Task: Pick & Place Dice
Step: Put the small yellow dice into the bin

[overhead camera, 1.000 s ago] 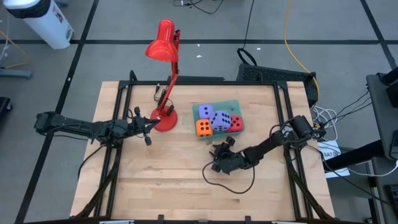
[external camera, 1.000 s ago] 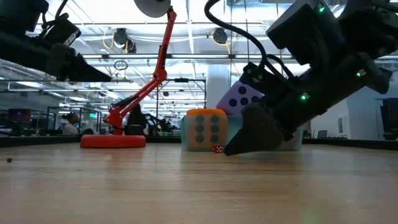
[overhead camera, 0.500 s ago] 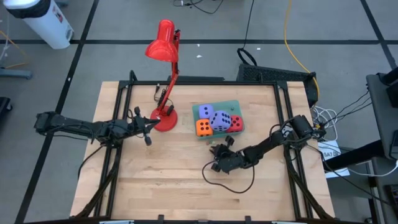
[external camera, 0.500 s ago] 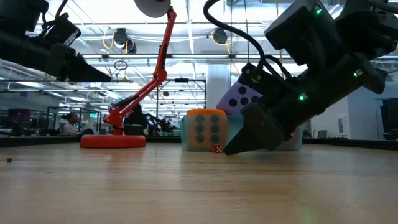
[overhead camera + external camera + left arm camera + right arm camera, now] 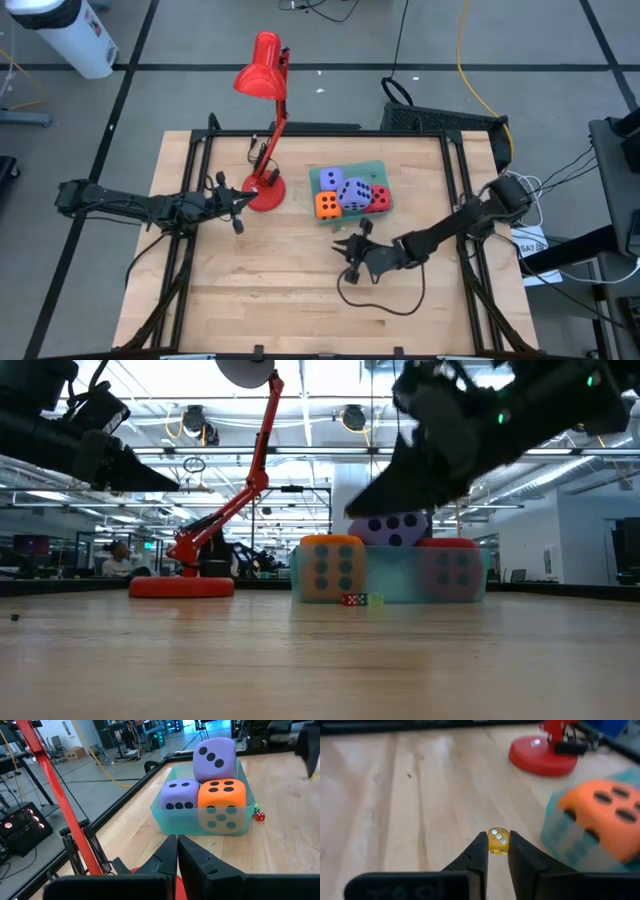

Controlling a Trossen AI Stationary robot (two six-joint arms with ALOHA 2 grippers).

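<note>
My right gripper point(image 5: 497, 846) is shut on a small see-through yellow die point(image 5: 498, 840), above the table in front of the teal tray point(image 5: 372, 168). In the high view it point(image 5: 348, 255) hangs just near-side of that tray. The tray holds large foam dice: two lavender point(image 5: 354, 193) point(image 5: 331, 180), one orange point(image 5: 327, 205), one red point(image 5: 379, 198). The upper lavender one rests on the others. My left gripper point(image 5: 176, 842) stays shut by the lamp base, touching nothing. My right gripper pinches the small yellow die by two opposite faces point(image 5: 492, 842) between its two fingertips, only at their free ends. The fingers slant down from the table's right. The die is lifted clear of the table, with a three-pip face showing.
A red desk lamp stands on its round base point(image 5: 266, 190) left of the tray, with its head point(image 5: 260, 70) beyond the far edge. Tiny red point(image 5: 349, 599) and green point(image 5: 375, 599) dice lie in front of the tray. A dark cable loop point(image 5: 385, 298) hangs under the right arm.
My right gripper has risen from the tabletop and tipped closer to level, staying in front of the tray. In the low view it now stands above the foam dice, and the red one and the tiny dice behind it show.
</note>
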